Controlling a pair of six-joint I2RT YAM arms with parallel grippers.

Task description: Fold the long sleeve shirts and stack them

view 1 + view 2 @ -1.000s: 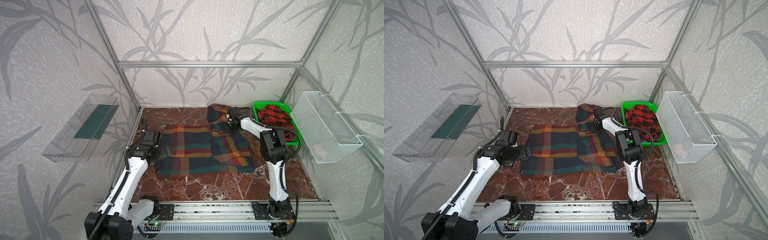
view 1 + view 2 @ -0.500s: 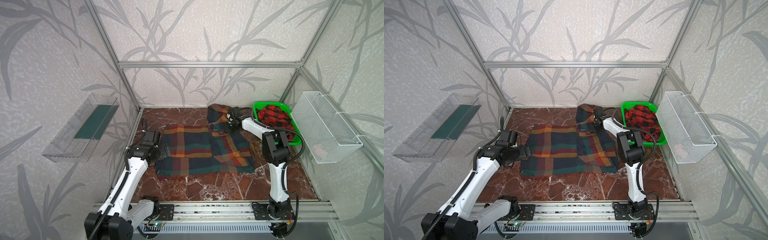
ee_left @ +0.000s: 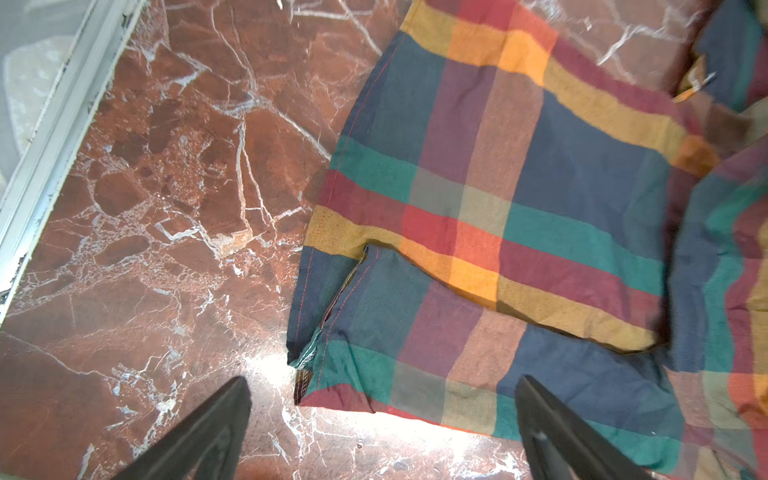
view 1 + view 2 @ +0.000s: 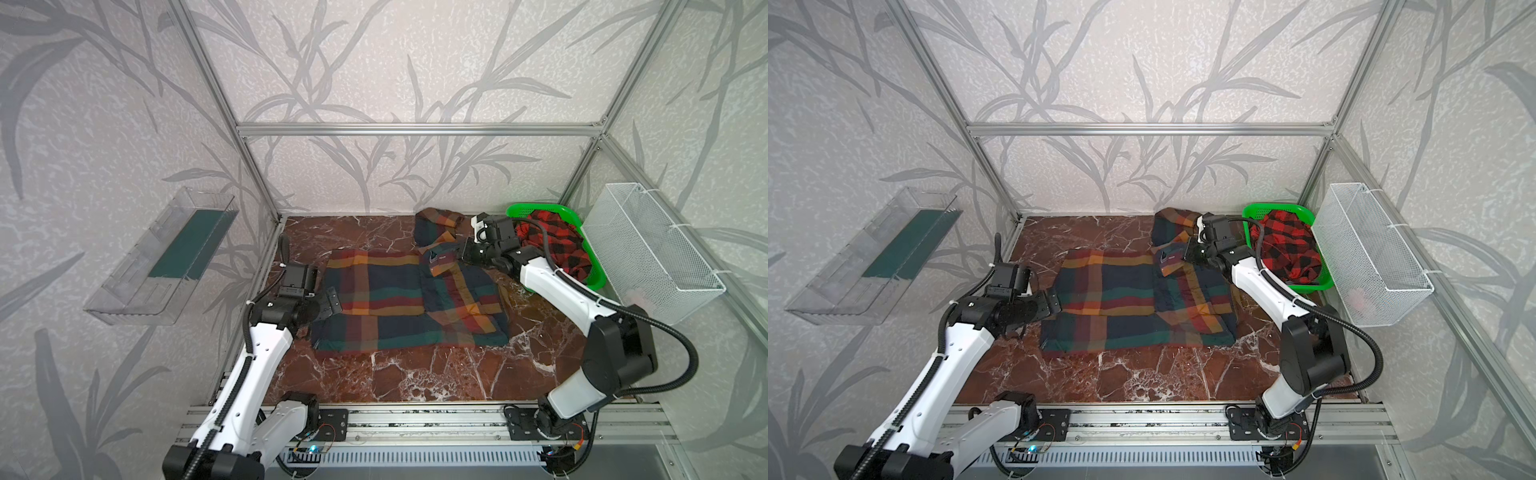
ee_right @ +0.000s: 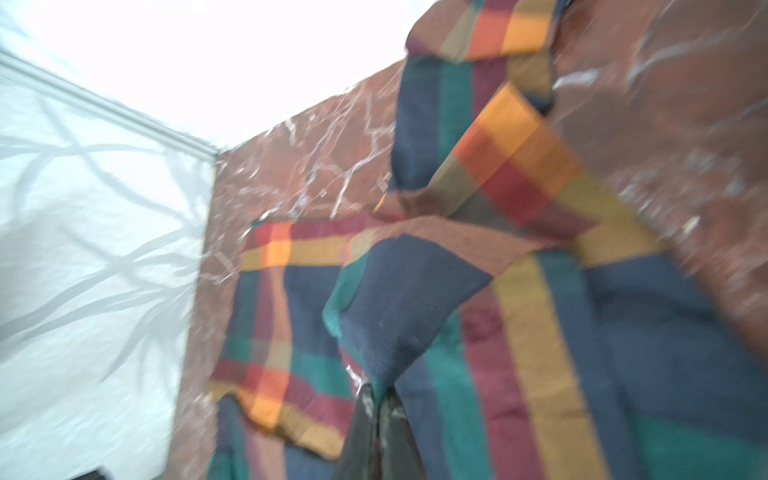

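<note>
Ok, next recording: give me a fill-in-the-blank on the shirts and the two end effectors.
1. The red-and-black check shirt lies in the ____ basket.
2. The right end effector is ____ on a raised fold of the multicolour plaid shirt.
3. The left end effector stands ____ above that shirt's corner, holding nothing.
Missing words: green; shut; open.

The plaid shirt (image 4: 399, 307) shows navy, orange, green and red blocks. The check shirt (image 4: 569, 245) is red and black, the basket (image 4: 540, 206) green, the table (image 4: 415, 374) red-brown marble, white-veined.
</note>
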